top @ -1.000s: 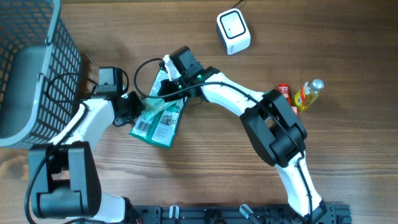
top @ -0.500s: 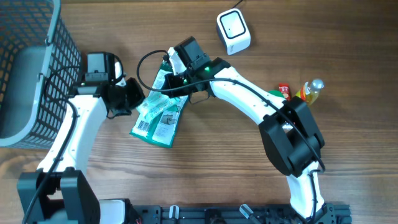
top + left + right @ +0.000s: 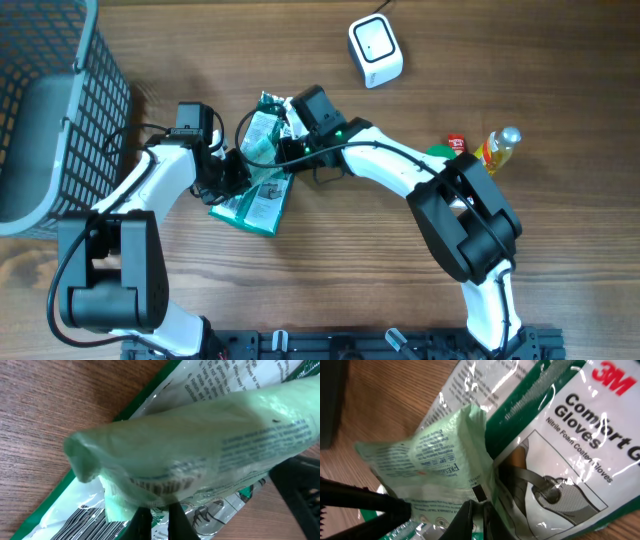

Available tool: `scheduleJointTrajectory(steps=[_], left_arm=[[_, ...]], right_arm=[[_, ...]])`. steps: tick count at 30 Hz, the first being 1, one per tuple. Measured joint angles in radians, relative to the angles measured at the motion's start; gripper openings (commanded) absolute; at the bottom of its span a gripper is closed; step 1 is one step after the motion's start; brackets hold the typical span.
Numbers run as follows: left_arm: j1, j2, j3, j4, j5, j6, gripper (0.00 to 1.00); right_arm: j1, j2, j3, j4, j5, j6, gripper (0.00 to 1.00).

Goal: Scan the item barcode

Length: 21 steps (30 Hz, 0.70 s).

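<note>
Brown wooden tabletop [image 3: 350,260] under the whole scene, with a grey mesh basket [image 3: 50,110] at 9 o'clock and a white scanner cube [image 3: 375,50] at 1 o'clock. Near the middle, a little lifted and crumpled, a pale green pouch [image 3: 258,135], pinched from two sides. On its edge toward 8 o'clock, the left end effector [image 3: 236,172], fingers together and clamped on the film. On the edge toward 2 o'clock, the right end effector [image 3: 283,142], likewise together on the film. Below the pouch, flat on the wood and partly covered, a green glove packet [image 3: 265,210], with a clear barcode [image 3: 82,517] at its corner. On the pouch itself only a blurred band of dark lines, maybe a code, impossible to say for sure. Far at 3 o'clock, well apart, a yellow bottle [image 3: 497,150] and a small red item [image 3: 457,145], not involved.

Step in hand, by judgement: pouch gripped between both arms, not yet presented to the scanner. Next move, probably: to raise the pouch clear of the glove packet, to carry it toward 1 o'clock, and to turn its printed code to the scanner's face. Needs both arms moving together and the film kept flat. Risk of tearing or slipping with too much pull.
</note>
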Motion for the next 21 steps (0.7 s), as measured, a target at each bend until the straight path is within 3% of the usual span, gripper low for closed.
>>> scheduleJointTrajectory(steps=[9,15,21], left_arm=[[0.000,-0.009,0.046,-0.037,-0.021,-0.010,0.04],[-0.001,-0.173,0.096,-0.037,-0.108,-0.106,0.04],[-0.004,-0.167,0.085,-0.034,-0.159,-0.138,0.04]], right_arm=[[0.001,-0.002,-0.006,-0.019,0.018,0.000,0.15],[0.002,-0.003,-0.007,-0.063,0.029,-0.001,0.16],[0.003,-0.003,-0.007,-0.072,0.034,0.000,0.17]])
